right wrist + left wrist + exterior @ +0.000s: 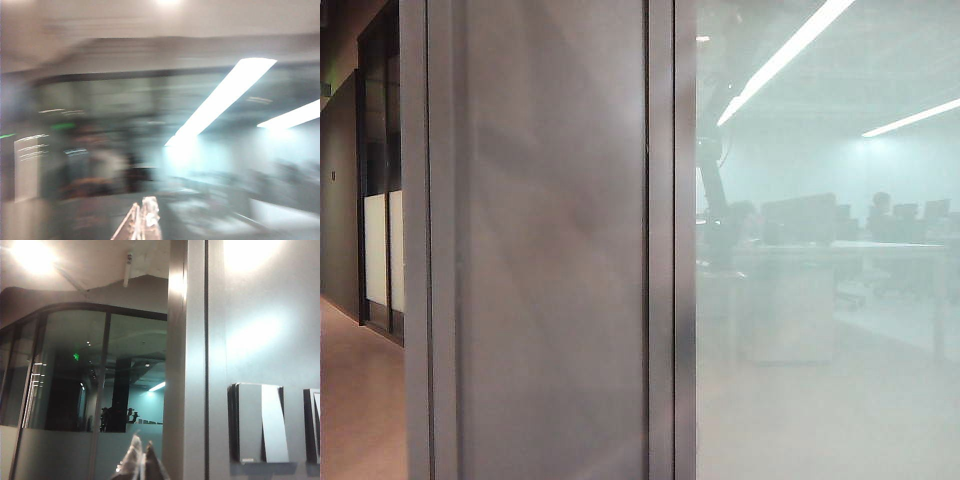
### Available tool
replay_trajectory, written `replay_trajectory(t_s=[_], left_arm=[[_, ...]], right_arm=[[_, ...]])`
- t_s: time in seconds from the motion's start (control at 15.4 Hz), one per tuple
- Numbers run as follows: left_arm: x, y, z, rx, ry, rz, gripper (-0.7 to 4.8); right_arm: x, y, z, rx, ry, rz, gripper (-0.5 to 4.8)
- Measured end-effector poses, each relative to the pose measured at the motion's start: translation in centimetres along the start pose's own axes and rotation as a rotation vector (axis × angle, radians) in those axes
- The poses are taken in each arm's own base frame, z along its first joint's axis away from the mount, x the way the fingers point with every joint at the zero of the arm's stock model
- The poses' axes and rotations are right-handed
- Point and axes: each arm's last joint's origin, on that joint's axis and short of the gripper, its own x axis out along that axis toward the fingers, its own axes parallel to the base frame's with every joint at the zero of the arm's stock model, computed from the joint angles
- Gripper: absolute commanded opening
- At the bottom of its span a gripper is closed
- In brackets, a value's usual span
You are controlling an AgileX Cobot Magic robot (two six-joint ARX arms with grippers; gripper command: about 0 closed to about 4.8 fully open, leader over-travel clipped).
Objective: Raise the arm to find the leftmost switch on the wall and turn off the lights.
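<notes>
Left gripper (141, 460) clenched, empty; pale rectangular rocker switch (260, 423) well aside. Right gripper (142, 220) clenched, view blurred. Risk: hitting the neighbouring switch (314, 425).

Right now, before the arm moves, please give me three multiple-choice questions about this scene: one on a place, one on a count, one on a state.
1. Where is the left claw?
A. pressing a switch
B. apart from the switch on the wall
C. on a desk

2. How many long light strips show in the exterior view?
A. one
B. two
C. four

3. The light strips are:
A. lit
B. dark
C. covered

Answers:
1 B, since bare wall shows between claw and switch.
2 B, since a second strip runs beside the first.
3 A, since both glow white.

The right claw shows only in its own blurred view.
</notes>
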Motion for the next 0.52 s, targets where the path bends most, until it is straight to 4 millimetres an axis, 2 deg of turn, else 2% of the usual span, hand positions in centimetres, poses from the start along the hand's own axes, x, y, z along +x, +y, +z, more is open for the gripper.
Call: replay_trajectory(t_s=[0.13, 0.26, 0.39, 0.52], left_arm=[[0.5, -0.1, 0.0, 0.001, 0.001, -0.056, -0.05], [0.7, -0.2, -0.2, 0.000, 0.005, -0.088, -0.06], [0.8, -0.1, -0.4, -0.001, 0.012, -0.093, -0.06], [0.8, -0.2, -0.4, -0.002, 0.013, -0.105, -0.06]], right_arm=[[1.2, 0.9, 0.4, 0.004, 0.025, 0.293, -0.01], [2.5, 1.6, -0.2, 0.052, 0.088, 0.607, -0.01], [3.5, 1.8, -1.6, 0.180, 0.196, 0.742, -0.01], [3.7, 1.9, -1.6, 0.248, 0.233, 0.792, -0.01]])
